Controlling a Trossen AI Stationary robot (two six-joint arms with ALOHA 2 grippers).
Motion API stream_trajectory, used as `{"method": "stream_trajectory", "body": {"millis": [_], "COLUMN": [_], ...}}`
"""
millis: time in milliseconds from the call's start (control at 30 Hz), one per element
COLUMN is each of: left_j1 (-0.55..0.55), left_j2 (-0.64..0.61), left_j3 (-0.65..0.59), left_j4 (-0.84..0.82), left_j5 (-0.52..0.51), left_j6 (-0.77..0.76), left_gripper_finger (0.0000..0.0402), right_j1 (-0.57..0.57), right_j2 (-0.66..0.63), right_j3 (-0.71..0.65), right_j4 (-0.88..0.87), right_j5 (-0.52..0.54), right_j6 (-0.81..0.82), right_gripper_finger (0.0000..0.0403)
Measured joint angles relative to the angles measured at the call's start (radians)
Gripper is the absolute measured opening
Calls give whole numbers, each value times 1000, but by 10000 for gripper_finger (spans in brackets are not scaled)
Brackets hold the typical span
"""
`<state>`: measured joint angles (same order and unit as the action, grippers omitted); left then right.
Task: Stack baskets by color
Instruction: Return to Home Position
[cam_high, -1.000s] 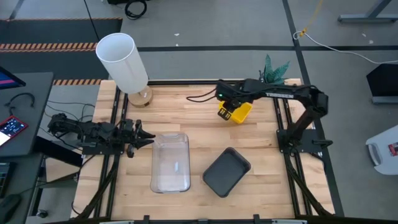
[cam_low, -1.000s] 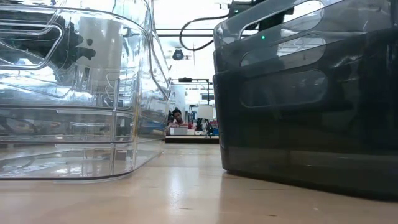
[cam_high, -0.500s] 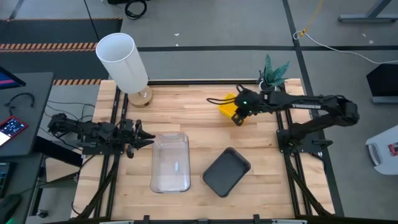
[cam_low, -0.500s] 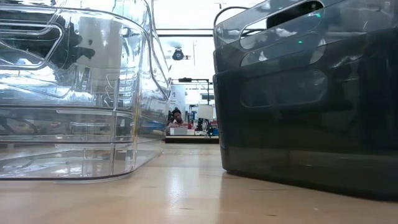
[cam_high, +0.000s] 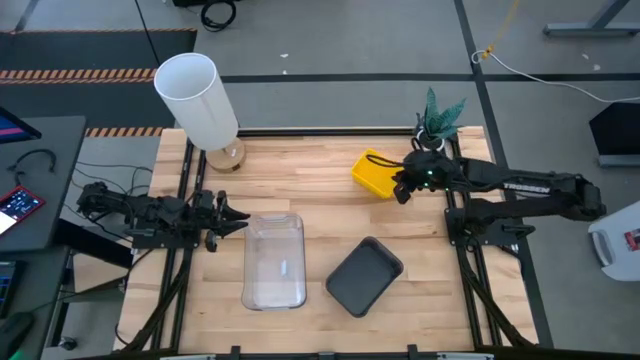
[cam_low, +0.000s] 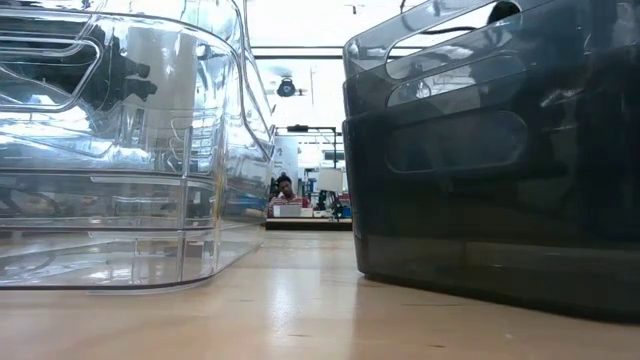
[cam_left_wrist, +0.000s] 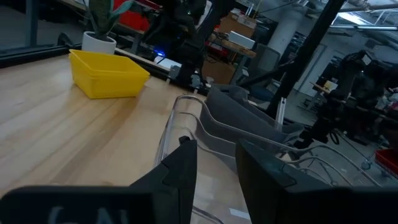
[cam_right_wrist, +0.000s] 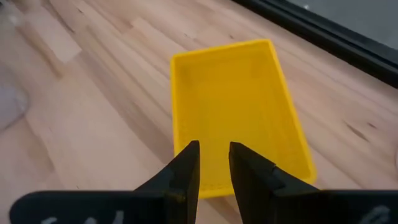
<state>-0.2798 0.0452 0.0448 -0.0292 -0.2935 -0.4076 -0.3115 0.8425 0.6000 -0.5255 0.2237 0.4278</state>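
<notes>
Since half a second ago my right arm has drawn back toward the right edge of the surface (cam_high: 310, 185). My right jaws, which then hung over the yellow basket (cam_high: 377, 173), are now just off its right end and point back across it. The right wrist view looks down into the basket (cam_right_wrist: 233, 106), and there the jaws stand slightly parted with nothing between them. The basket itself has not shifted: it lies at the back right of the surface, near the small potted plant (cam_high: 438, 112). I cannot tell how many yellow ones are nested in it. My left arm has not stirred and lies along the left edge. My left jaws are also a little apart and empty, just beside the clear baskets (cam_high: 274, 262). These sit nested at front centre, and the low view shows their layered walls (cam_low: 110, 150). The dark grey baskets (cam_high: 364, 275) stand apart to their right, turned at an angle, with one rim showing inside another in the low view (cam_low: 490, 160). The tall white cylinder (cam_high: 197, 97) is at the back left corner.
</notes>
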Motion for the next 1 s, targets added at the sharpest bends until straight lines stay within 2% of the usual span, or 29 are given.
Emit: {"method": "stream_trajectory", "body": {"millis": [267,500,1000], "left_j1": [0,0,0], "left_j2": [0,0,0], "left_j3": [0,0,0], "left_j4": [-1,5,4], "left_j5": [1,1,2], "left_j6": [9,36,55], "left_gripper_finger": [117,117,117], "right_j1": [1,1,1], "right_j2": [-157,-260,-364], "right_j3": [-120,-265,-479], "right_j4": [104,316,568], "right_j5": [-23,-70,-118], "right_j6": [-1,-11,-10], "right_gripper_finger": [91,91,91]}}
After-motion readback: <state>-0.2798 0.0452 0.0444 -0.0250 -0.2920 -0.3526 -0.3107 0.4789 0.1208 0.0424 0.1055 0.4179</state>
